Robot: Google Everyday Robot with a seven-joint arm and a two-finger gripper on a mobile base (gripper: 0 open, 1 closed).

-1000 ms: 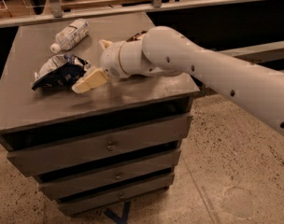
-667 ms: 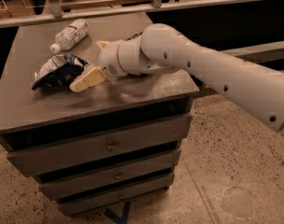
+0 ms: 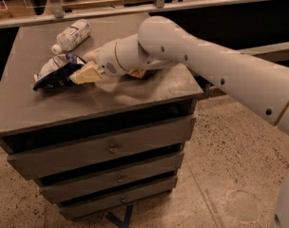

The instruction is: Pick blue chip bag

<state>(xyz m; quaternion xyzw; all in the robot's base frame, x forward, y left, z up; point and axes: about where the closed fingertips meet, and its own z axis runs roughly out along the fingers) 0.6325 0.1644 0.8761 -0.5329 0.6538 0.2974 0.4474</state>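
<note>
Setting: one grey metal cabinet (image 3: 149,91) on a speckled floor (image 3: 220,165), seen from above and in front.
Cabinet front: three shut drawers (image 3: 101,151) stacked one over another, with a small round knob (image 3: 113,149) on the top one and one on the middle one.
Cabinet top: three items lie on it, two snack bags and one bottle.
Blue chip bag: one blue chip bag (image 3: 54,70), dark navy with white and silver patches, crumpled. It lies flat on the left part of the cabinet top, its long side running left to right.
Bottle: one plastic bottle (image 3: 72,34) with a white label, lying on its side near the back left corner. Its cap points toward the front left, and it sits just behind the blue chip bag.
Other bag: one tan and brown chip bag (image 3: 140,73) near the middle of the top, mostly hidden behind the arm.
Arm: one thick white robot arm (image 3: 206,65) reaches in from the right edge and crosses low over the cabinet top.
Gripper: one gripper (image 3: 80,69), tan at its tip, low over the top at the right end of the blue chip bag and touching it.
Gripper state: it is not closed on the bag, but it is not possible to make out whether it is spread or narrowed.
Background: one metal rail (image 3: 111,12) runs behind the cabinet.
</note>
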